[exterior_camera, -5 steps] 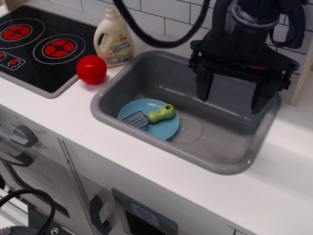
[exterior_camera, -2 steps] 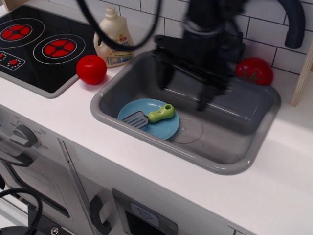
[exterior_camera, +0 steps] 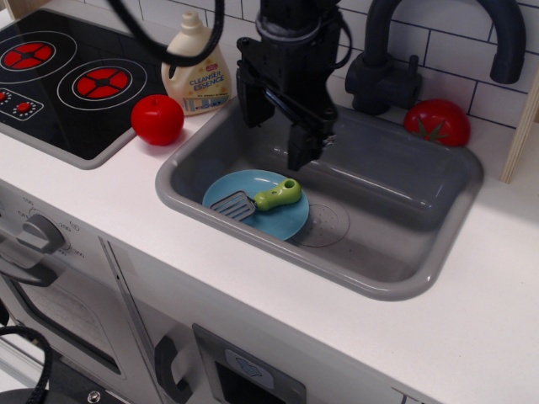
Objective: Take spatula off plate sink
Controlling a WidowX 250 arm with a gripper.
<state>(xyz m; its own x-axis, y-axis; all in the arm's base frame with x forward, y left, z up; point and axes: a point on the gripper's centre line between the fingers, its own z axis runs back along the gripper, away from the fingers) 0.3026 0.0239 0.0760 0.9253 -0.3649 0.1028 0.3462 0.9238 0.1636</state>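
Observation:
The spatula [exterior_camera: 261, 199], with a lime-green handle and a grey slotted blade, lies across the light-blue plate [exterior_camera: 278, 224]. The plate sits in the front left corner of the grey sink [exterior_camera: 404, 278]. My gripper [exterior_camera: 276, 126] hangs open above the back left part of the sink, a little above and behind the spatula's handle. Its two black fingers [exterior_camera: 303, 145] point down and are spread apart with nothing between them.
A red ball-like tomato [exterior_camera: 157, 119] and a cream cleanser bottle [exterior_camera: 196, 69] stand on the counter left of the sink, beside a black hob [exterior_camera: 59, 80]. A dark tap [exterior_camera: 387, 67] and a second red tomato [exterior_camera: 438, 123] are behind the sink.
The gripper has swung from the right side of the sink leftward to above its back left part, closer to the spatula. The spatula and plate have not moved.

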